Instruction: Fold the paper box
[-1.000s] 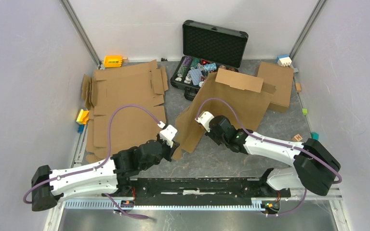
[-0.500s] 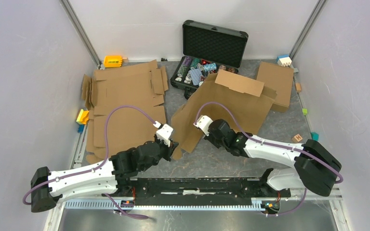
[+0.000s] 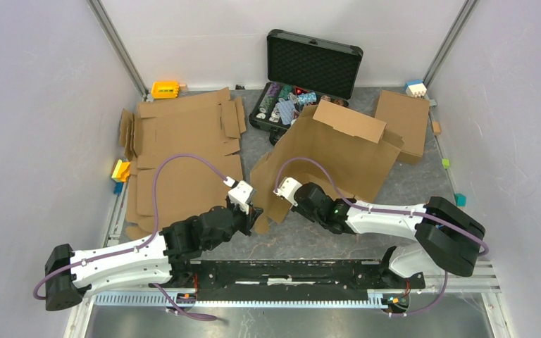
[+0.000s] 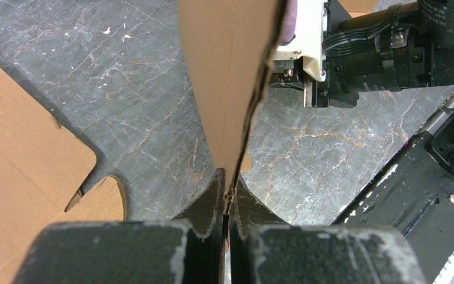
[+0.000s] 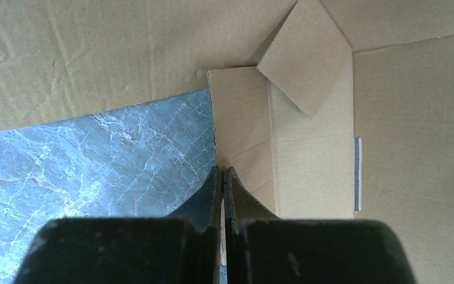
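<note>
Paper box (image 3: 338,151), plain brown corrugated cardboard with creased flaps, is propped up mid-way on the marbled grey surface (image 3: 338,243). Left jaws and right jaws are both clamped tight on its near edge.

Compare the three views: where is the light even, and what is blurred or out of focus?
Top external: even, diffuse light, everything sharp, only faint shadows around the raised paper box. Left wrist: the dark fingers nearest the lens are blurred, the marbled table crisp. Right wrist: fingers likewise soft, cardboard creases sharp, table tinted blue.
</note>
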Robot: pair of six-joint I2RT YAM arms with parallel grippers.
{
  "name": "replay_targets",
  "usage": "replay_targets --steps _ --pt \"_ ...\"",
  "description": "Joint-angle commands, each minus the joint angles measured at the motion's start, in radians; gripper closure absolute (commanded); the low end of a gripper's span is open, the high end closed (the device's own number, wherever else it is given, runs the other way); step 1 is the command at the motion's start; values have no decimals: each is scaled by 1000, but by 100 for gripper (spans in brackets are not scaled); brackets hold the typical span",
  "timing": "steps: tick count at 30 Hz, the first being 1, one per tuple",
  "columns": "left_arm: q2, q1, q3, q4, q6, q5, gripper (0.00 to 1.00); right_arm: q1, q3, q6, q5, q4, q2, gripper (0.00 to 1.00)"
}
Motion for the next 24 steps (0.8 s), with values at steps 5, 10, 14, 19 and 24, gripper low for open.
replay_targets --steps 5,10,14,19,24 --pt "8 -6 -27 41 -24 33 98 18 64 41 28 54 -32 100" --pt "5 -6 -39 55 -21 49 98 16 85 79 63 53 -76 100" --pt "18 -6 -52 73 -28 75 98 16 95 115 48 86 -85 100" --pt "24 -6 -54 73 -37 97 98 7 137 189 80 66 -42 100" --pt "-23 -5 -60 54 -40 98 98 -44 120 261 128 32 -46 100"
